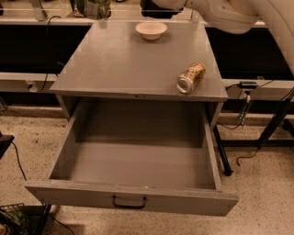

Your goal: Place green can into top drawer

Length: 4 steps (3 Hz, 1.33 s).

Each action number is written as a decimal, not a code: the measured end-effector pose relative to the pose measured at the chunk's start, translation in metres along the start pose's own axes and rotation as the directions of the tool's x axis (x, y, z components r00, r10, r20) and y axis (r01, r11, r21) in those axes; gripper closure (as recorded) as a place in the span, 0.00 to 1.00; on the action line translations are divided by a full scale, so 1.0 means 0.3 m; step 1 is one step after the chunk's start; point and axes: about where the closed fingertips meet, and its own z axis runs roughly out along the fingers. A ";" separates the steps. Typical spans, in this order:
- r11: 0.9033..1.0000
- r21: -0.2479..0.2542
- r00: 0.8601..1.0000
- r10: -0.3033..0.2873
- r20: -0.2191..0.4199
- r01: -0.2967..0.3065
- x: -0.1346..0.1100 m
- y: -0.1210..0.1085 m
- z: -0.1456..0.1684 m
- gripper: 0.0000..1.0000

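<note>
The green can [93, 9] shows only as its green-and-white lower part at the top edge of the camera view, above the far left corner of the grey table [119, 64]. My gripper [93, 3] is shut on it and is almost wholly cut off by the top edge. My white arm [229, 13] reaches in from the upper right. The top drawer [133, 197] is pulled fully out below the tabletop, with a dark handle [129, 203] on its front panel. Nothing lies inside it.
A tan-and-gold can [191, 78] lies on its side near the table's front right edge. A white bowl [151, 30] stands at the back middle. Black table legs and cables [243, 114] stand to the right. A wire basket [11, 220] is at the lower left.
</note>
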 end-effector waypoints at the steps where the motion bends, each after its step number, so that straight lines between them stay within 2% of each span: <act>1: 0.999 0.032 0.999 0.043 0.024 -0.044 0.121 0.079 0.000 1.00; 2: 0.991 0.092 0.992 0.085 0.090 -0.093 0.273 0.198 -0.100 1.00; 3: 0.988 0.073 0.990 0.129 0.061 -0.133 0.476 0.407 -0.181 1.00; 4: 0.983 0.020 0.983 0.181 0.040 -0.182 0.551 0.539 -0.154 1.00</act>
